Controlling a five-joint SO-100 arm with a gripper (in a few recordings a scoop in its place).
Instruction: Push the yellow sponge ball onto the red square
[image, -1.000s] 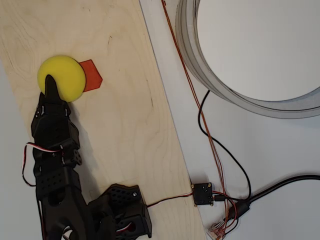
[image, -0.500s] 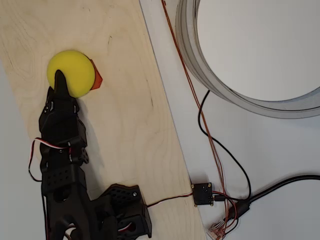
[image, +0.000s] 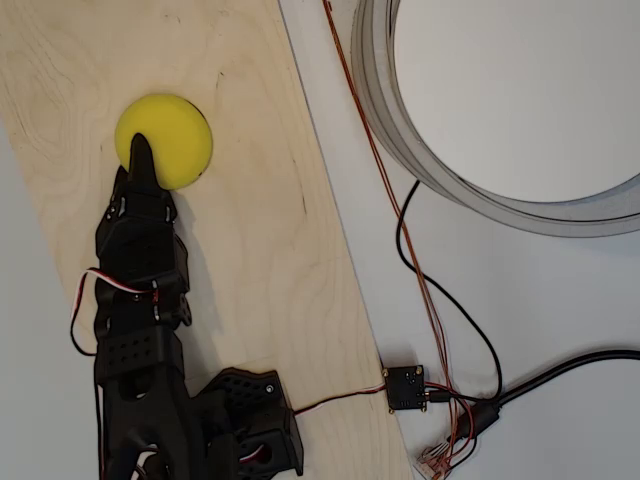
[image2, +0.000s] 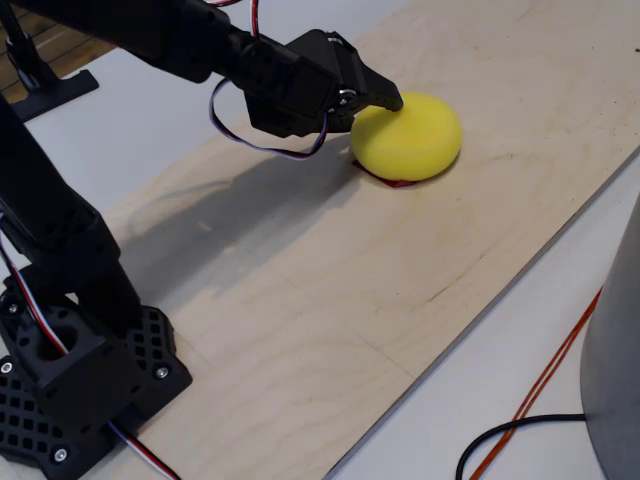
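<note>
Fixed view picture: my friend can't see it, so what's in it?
A black robot gripper presses its tip against a yellow sponge ball on a wooden board. A sliver of the red square peeks from under the ball.

Open board: the pale plywood board lies bare to the right of and beyond the round yellow foam ball.
Obstacle on board: the black arm base at one end.
Off-board clutter: thin orange and black wires and a large grey ring beside the board.
</note>
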